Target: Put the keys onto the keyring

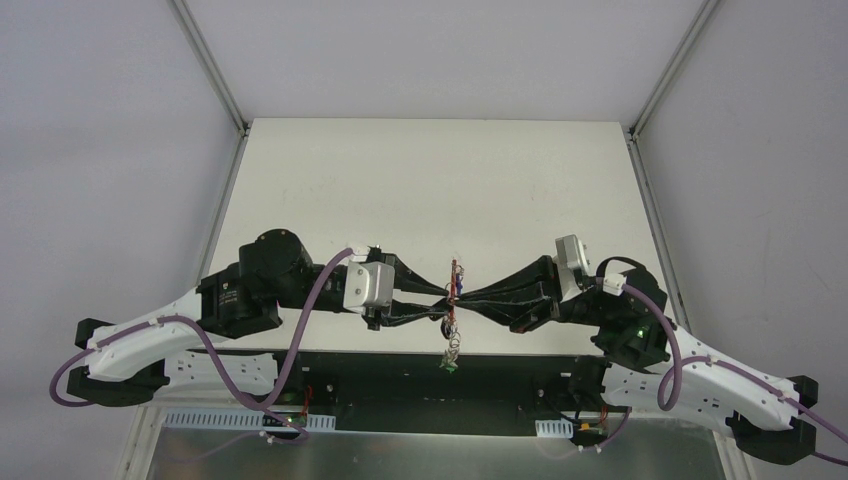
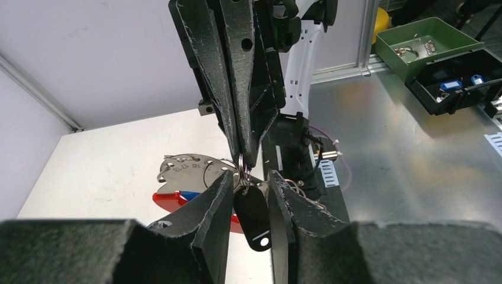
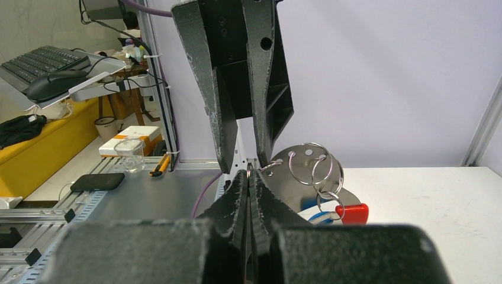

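Over white table's [image 1: 420, 180] near edge: left gripper [image 2: 250, 177] closing on black plastic-headed key [image 2: 254, 216]; right gripper [image 3: 248, 174] pinched tight on thin silvery wire keyring [image 3: 317, 164].

Stamped characters on the round metal tag [image 2: 188, 168] are perhaps digits, too blurred to read.

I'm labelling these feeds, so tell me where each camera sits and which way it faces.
Top external: above and behind the robot, looking down on the table; left arm, right arm show.
Left wrist: on the left arm, facing the right arm; left end effector at bottom.
Right wrist: on the right arm, facing the left arm; right end effector at bottom.
Both wrist views share the red tag.
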You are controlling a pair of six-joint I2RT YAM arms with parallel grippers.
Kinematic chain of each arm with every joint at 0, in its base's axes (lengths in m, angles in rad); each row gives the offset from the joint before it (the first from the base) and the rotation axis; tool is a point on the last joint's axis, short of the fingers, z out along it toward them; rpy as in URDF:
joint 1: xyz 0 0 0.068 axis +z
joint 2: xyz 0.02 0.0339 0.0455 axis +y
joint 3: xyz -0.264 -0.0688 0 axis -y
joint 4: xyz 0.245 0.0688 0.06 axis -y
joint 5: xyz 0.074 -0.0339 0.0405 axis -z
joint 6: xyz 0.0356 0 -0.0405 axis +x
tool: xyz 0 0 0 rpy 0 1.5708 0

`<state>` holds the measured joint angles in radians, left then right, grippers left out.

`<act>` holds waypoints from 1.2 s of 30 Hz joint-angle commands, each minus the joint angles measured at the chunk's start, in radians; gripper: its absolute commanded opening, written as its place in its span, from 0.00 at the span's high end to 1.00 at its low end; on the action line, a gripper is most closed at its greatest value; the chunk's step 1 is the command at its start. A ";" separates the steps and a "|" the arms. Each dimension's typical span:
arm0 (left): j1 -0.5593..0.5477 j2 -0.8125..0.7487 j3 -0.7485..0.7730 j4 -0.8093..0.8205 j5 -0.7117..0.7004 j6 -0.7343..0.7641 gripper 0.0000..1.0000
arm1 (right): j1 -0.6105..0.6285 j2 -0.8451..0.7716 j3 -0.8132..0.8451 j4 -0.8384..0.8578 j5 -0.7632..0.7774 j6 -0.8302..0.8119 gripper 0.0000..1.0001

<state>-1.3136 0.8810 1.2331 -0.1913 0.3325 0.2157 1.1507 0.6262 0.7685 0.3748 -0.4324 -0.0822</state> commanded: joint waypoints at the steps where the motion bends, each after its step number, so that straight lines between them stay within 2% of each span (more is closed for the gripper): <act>1: 0.007 -0.001 0.000 0.044 0.009 -0.018 0.73 | 0.006 0.002 0.037 0.119 -0.021 -0.002 1.00; 4: 0.006 0.003 0.002 0.045 0.009 -0.018 0.74 | 0.005 0.009 0.037 0.124 -0.023 -0.003 1.00; 10: 0.007 0.006 0.000 0.044 0.007 -0.019 0.81 | 0.006 0.013 0.038 0.137 -0.022 -0.003 1.00; 12: 0.006 0.008 0.001 0.042 0.008 -0.018 0.88 | 0.007 0.014 0.038 0.139 -0.022 -0.005 1.00; 14: 0.007 0.013 0.008 0.032 0.001 -0.018 1.00 | 0.009 0.014 0.038 0.143 -0.023 -0.005 1.00; 21: 0.007 0.047 0.068 -0.038 -0.060 -0.031 1.00 | 0.012 0.004 0.034 0.122 -0.020 -0.004 1.00; 30: 0.007 0.085 0.167 -0.143 -0.046 -0.039 1.00 | 0.012 -0.008 0.071 -0.047 -0.005 -0.038 1.00; 36: 0.007 0.126 0.252 -0.253 -0.039 -0.053 1.00 | 0.012 -0.014 0.132 -0.243 0.024 -0.093 0.72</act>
<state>-1.3136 0.9928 1.4006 -0.3908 0.2974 0.1856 1.1564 0.6281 0.8181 0.2443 -0.4290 -0.1207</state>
